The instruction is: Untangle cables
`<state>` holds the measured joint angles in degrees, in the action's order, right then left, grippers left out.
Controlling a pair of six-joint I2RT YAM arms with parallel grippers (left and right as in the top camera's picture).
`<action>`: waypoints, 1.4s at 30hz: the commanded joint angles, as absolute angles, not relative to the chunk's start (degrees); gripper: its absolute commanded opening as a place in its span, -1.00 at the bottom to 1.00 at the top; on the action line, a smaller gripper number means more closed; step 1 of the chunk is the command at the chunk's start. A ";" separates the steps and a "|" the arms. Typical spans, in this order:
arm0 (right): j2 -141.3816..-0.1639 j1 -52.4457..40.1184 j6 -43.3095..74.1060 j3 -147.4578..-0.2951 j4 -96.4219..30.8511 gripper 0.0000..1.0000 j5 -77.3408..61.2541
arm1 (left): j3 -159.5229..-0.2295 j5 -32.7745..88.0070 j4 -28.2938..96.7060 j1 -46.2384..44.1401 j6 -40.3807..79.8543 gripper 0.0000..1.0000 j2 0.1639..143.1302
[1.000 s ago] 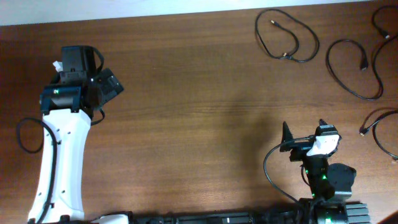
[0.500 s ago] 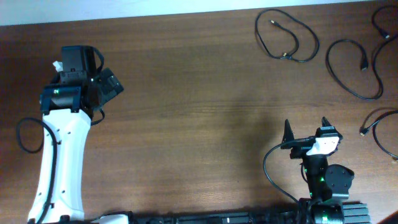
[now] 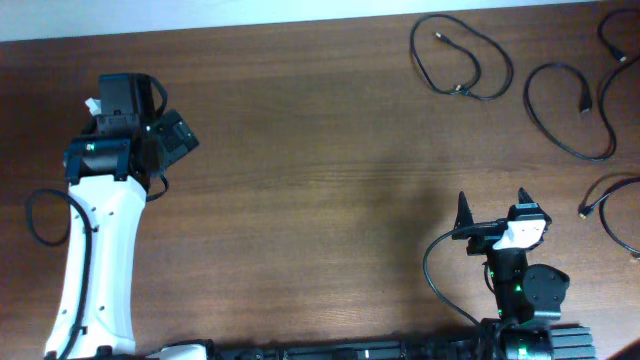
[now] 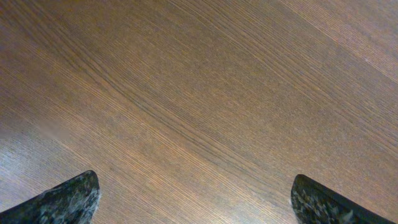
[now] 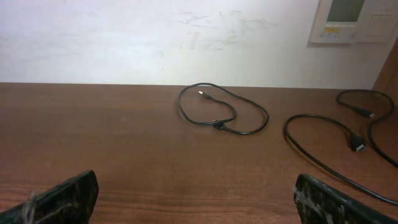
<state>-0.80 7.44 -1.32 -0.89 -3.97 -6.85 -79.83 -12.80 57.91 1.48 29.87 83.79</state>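
Several thin black cables lie apart as loose loops at the table's far right. One looped cable lies at the back, and it also shows in the right wrist view. A second loop lies right of it and shows in the right wrist view. Parts of others show at the right edge and the top right corner. My right gripper is open and empty near the front edge, well short of the cables. My left gripper is open and empty over bare wood at the far left.
The wooden table spreads between the arms. A thicker black wire loops by the right arm's base, another by the left arm. A white wall with a panel stands behind the table.
The right gripper has barely moved since a second ago. The left arm and the cables have not moved.
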 commanded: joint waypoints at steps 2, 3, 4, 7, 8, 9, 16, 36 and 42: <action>-0.21 7.14 -1.26 -0.34 -3.99 0.99 -5.93 | -80.07 -12.82 57.98 1.65 30.59 0.98 83.11; -0.21 7.14 -1.28 -0.34 -3.99 0.99 -5.93 | -80.07 -12.82 57.98 1.67 30.59 0.98 83.11; -0.21 7.14 -1.26 -0.34 -3.99 0.99 -5.93 | -80.07 -12.82 57.98 1.67 30.59 0.98 83.11; -0.21 7.14 -1.26 -0.34 -3.99 0.99 -5.93 | -80.07 -12.82 57.98 1.67 30.59 0.97 83.11; -0.21 7.14 -1.28 -0.34 -3.99 0.99 -5.93 | -80.07 -12.82 57.98 1.67 30.59 0.97 83.11; -0.21 7.14 -1.26 -0.34 -3.99 0.99 -5.93 | -80.07 -12.82 57.98 1.67 30.59 0.98 83.11; -0.21 7.14 -1.26 -0.34 -3.99 0.99 -5.93 | -69.34 -13.34 48.40 -5.13 30.57 0.98 73.87; -0.21 7.14 -1.28 -0.34 -3.99 0.99 -5.93 | -1.67 -1.21 6.87 -0.56 15.79 0.98 1.61; -0.21 7.14 -1.26 -0.34 -3.99 0.99 -5.93 | -0.56 1.76 4.80 -0.58 5.02 0.98 0.23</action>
